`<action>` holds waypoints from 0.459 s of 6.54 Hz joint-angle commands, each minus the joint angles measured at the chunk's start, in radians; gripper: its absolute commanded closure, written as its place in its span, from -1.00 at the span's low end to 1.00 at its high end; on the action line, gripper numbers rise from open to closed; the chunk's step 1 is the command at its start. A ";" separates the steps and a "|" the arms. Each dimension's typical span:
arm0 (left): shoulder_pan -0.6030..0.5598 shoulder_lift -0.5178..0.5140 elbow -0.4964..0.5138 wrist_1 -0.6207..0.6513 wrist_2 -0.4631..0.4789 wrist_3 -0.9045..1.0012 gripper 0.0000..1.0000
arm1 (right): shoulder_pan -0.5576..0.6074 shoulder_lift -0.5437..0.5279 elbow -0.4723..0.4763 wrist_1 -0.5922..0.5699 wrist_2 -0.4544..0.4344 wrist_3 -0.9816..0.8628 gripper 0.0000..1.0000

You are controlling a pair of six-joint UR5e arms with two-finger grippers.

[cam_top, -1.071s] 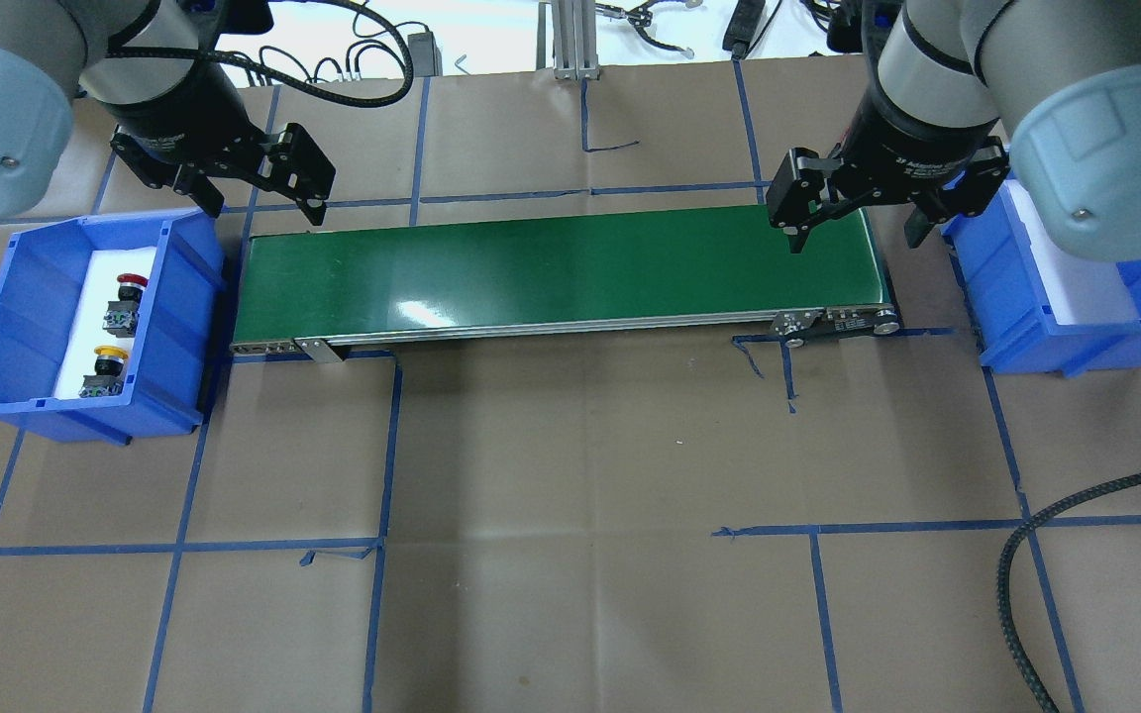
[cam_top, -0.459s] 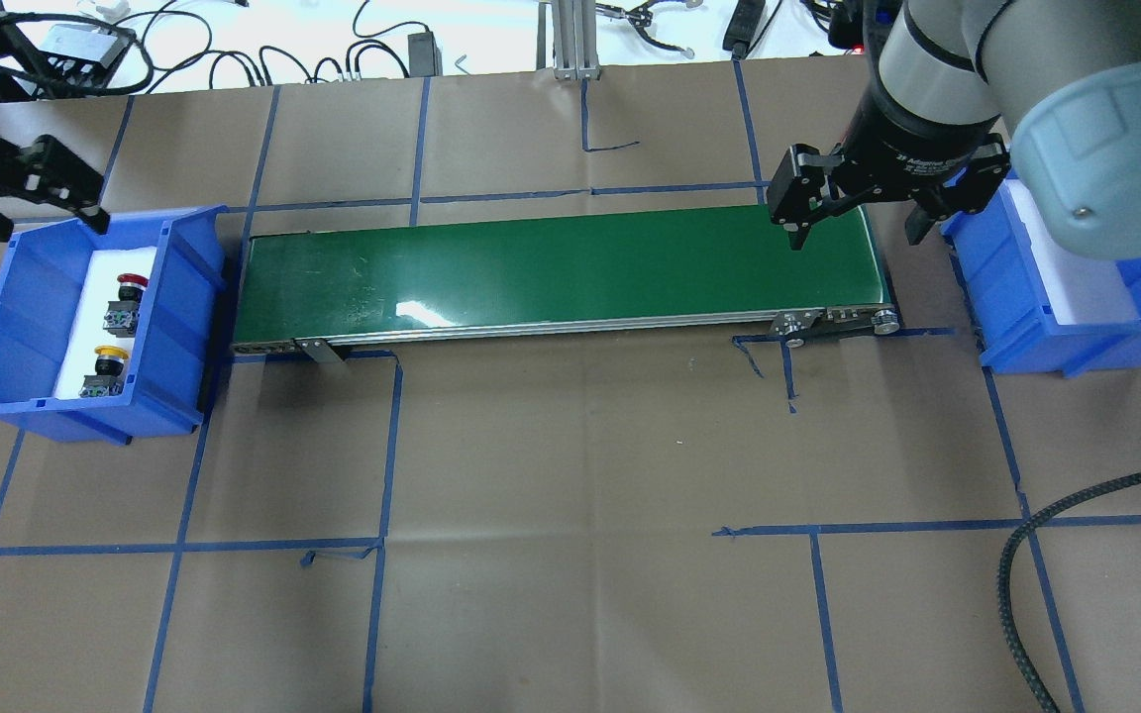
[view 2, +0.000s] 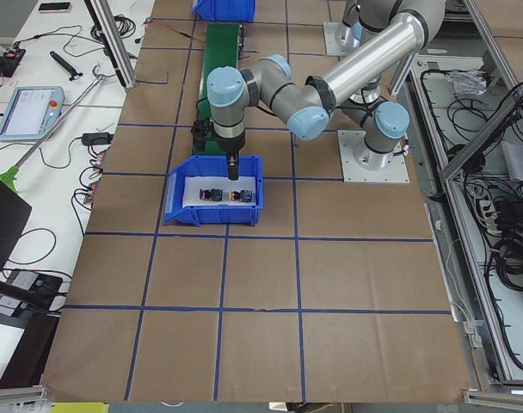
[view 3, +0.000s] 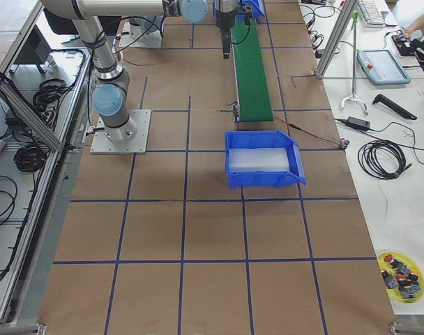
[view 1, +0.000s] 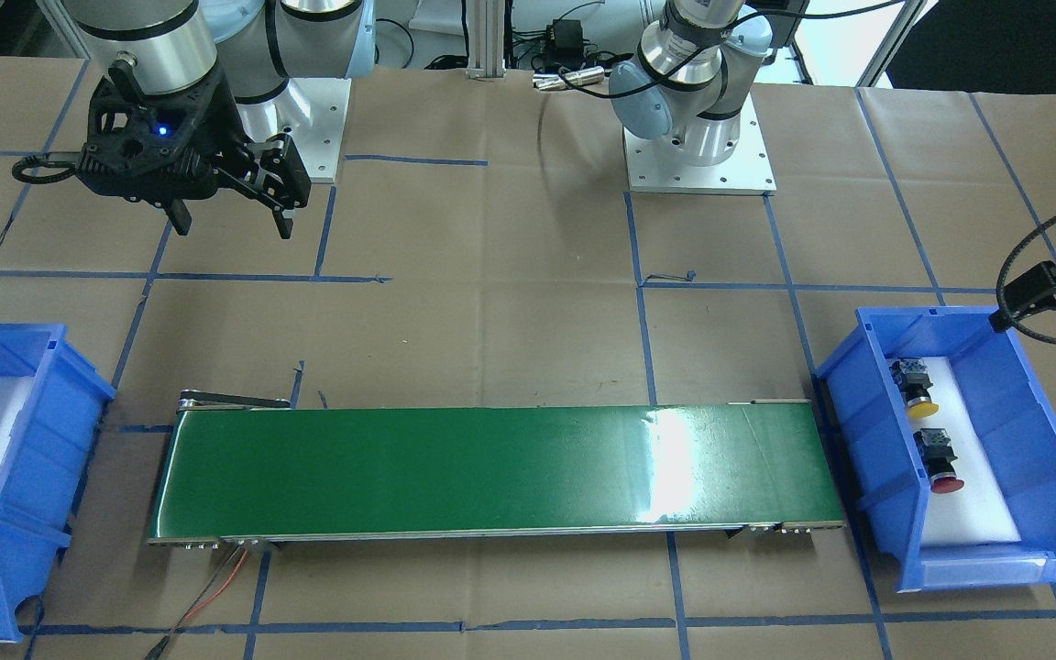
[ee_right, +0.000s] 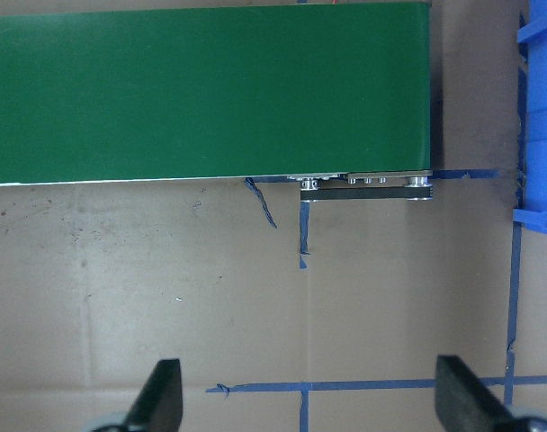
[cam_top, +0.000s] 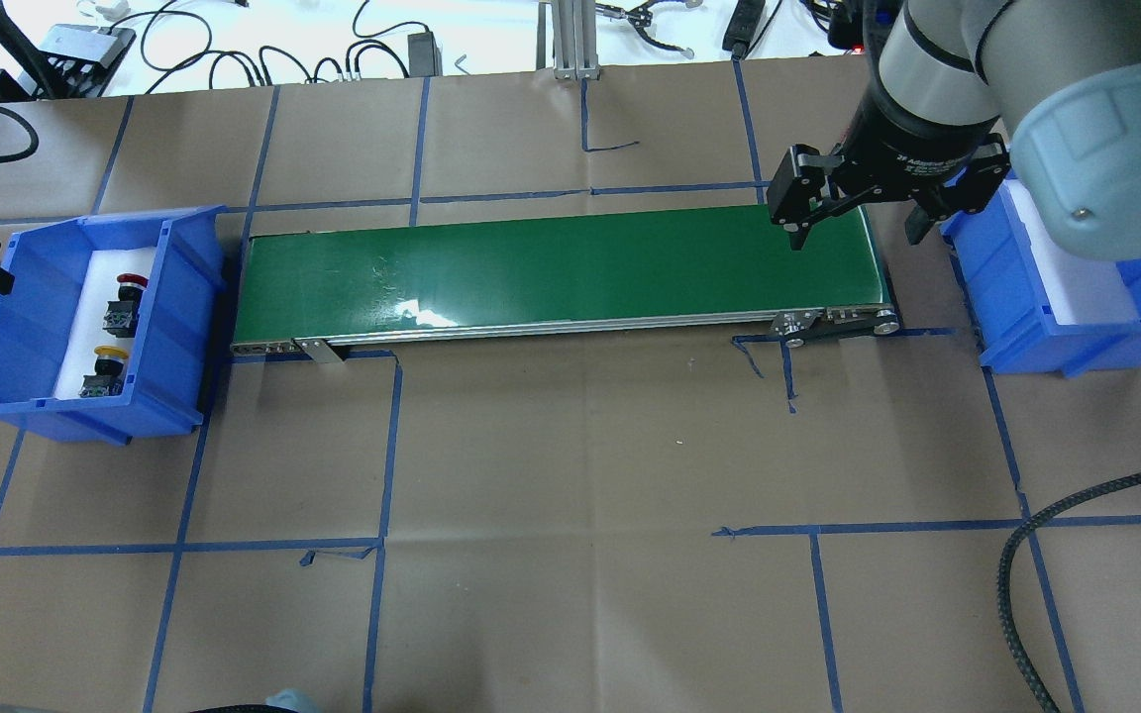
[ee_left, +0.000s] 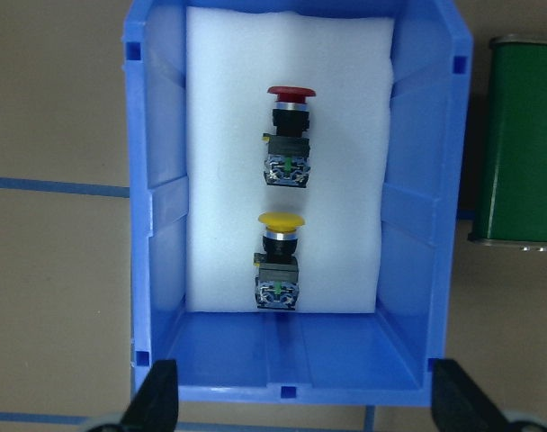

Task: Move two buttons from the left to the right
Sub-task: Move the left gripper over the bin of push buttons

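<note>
In the left bin (ee_left: 156, 225), the red-capped button (ee_left: 288, 135) and yellow-capped button (ee_left: 281, 261) lie on foam, ungrasped. Left gripper (ee_left: 307, 396) hovers near, jaws spread; right gripper (cam_top: 857, 239) likewise spread, empty. Step: first pickup. Next: descend centred on one button.

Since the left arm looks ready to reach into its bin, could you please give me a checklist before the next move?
1. Red button and yellow button lie apart in the left bin: ok.
2. Left gripper above that bin, jaws open: ok.
3. Belt bare of parts: ok.
4. Right gripper by the belt's right end, jaws open: ok.
5. Right bin holds no buttons: ok.
6. Belt stopped: cannot tell.
</note>
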 commanded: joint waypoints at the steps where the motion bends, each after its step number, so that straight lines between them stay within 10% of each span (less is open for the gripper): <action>1: 0.001 -0.012 -0.148 0.234 -0.001 0.005 -1.00 | 0.001 0.001 0.000 -0.001 -0.002 0.000 -1.00; 3: -0.022 -0.020 -0.191 0.269 -0.003 0.011 -1.00 | 0.001 0.003 0.000 -0.001 -0.002 0.000 -1.00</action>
